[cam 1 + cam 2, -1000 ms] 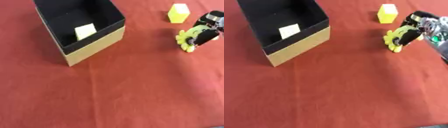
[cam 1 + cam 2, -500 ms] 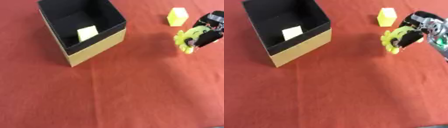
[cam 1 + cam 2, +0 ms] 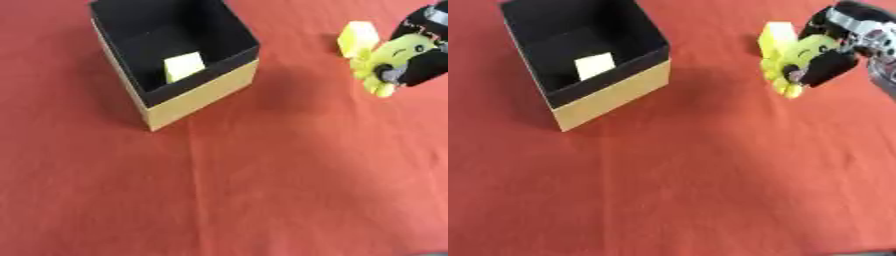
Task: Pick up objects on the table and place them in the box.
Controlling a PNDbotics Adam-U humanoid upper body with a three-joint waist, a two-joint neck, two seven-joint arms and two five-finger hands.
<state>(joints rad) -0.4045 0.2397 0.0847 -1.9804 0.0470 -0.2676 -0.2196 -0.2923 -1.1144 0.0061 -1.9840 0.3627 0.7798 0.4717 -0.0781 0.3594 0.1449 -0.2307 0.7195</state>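
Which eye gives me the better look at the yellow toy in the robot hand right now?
The right eye view. There the yellow toy sits well inside the picture, held in the right robot hand, with the yellow block just behind it. The left eye view shows the same toy, but near the right edge, with the hand partly cut off.

Black robot hand (image 3: 833, 60) w/ silver joints

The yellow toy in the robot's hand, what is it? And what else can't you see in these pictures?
- Yellow toy: blurred in both eye views, and the right hand curled round it covers part. Its shape stays unclear.
- Yellow block: the toy overlaps it in the right eye view.
- Box: its near walls hide part of the floor around the pale yellow piece.
- Left hand: in no view.
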